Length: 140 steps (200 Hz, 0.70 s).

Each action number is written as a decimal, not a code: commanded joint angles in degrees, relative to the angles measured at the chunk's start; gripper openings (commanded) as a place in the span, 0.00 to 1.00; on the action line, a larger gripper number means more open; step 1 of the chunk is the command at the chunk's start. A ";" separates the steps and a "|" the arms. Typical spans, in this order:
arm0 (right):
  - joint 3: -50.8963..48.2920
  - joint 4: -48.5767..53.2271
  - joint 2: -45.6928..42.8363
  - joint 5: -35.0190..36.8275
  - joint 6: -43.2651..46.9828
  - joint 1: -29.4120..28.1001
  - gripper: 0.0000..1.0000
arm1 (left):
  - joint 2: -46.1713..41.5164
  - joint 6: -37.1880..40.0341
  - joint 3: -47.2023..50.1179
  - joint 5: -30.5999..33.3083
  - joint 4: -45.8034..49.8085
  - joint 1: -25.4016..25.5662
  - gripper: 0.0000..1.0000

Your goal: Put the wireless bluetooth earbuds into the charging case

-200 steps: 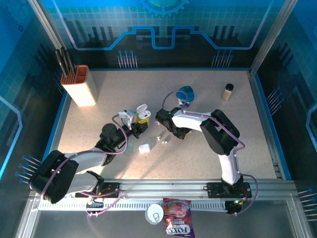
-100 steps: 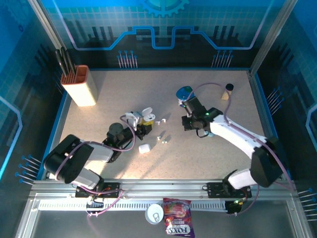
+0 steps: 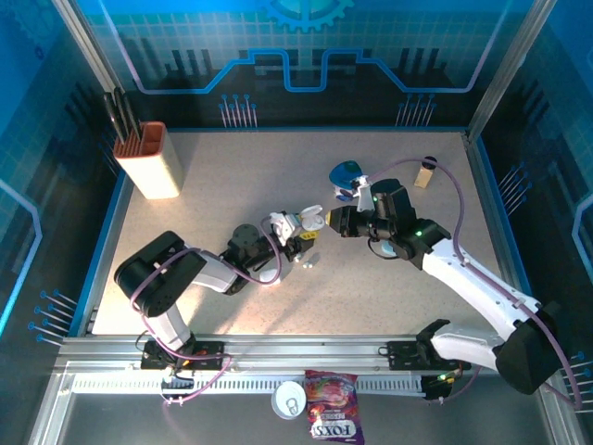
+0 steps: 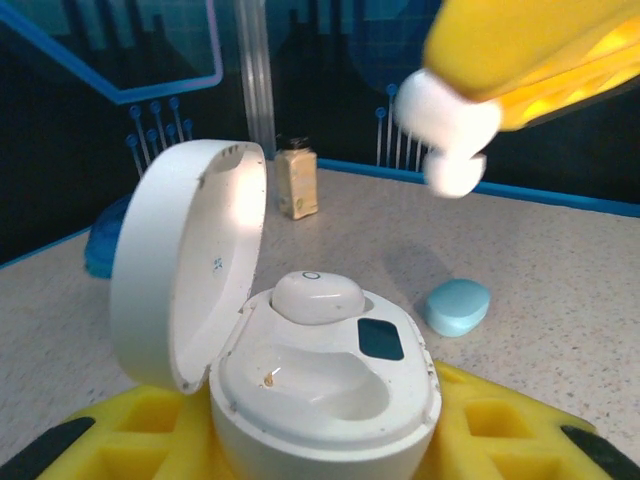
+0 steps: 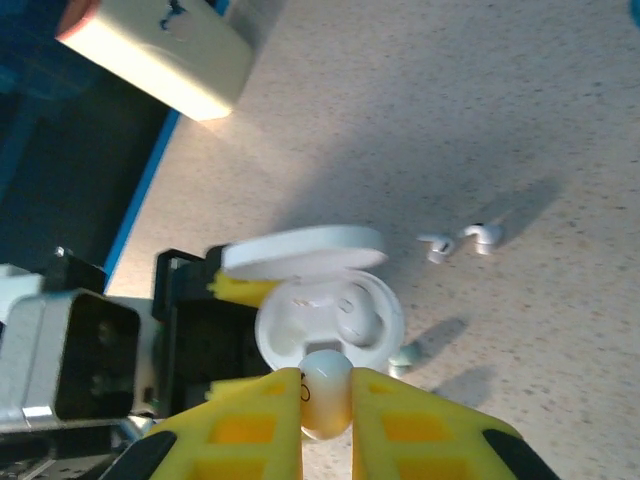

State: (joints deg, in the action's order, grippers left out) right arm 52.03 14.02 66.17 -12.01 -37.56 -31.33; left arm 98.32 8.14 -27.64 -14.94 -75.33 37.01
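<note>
Right gripper swings back in, pinching a white earbud over the open case left gripper clamps; misalignment could drop it.

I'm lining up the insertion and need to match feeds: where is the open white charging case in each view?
Top external: open white charging case at table centre, gripped by the left tool, facing the right tool.
Left wrist: bottom centre, lid raised at left, seated earbud inside.
Right wrist: lower centre, lid toward the top.
Shared landmark: the held earbud pinched in the right tool, close by the case.
</note>
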 commanded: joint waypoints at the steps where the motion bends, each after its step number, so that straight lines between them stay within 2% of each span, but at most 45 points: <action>1: -0.78 -6.68 1.01 -5.14 -3.31 0.00 0.17 | 0.70 3.17 -2.40 -1.94 -1.51 1.34 0.39; 60: 0.26 -8.39 5.31 -6.14 -3.31 -0.92 0.18 | 0.59 1.58 -3.30 -1.00 -1.31 2.13 0.38; 140: 0.09 -7.76 6.81 -7.23 -3.82 -1.06 0.18 | 0.03 0.91 -4.26 0.52 0.47 2.19 0.39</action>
State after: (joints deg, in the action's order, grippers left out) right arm 51.83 6.83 72.44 -17.65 -40.82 -31.83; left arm 98.63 9.28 -30.35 -14.96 -74.24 38.81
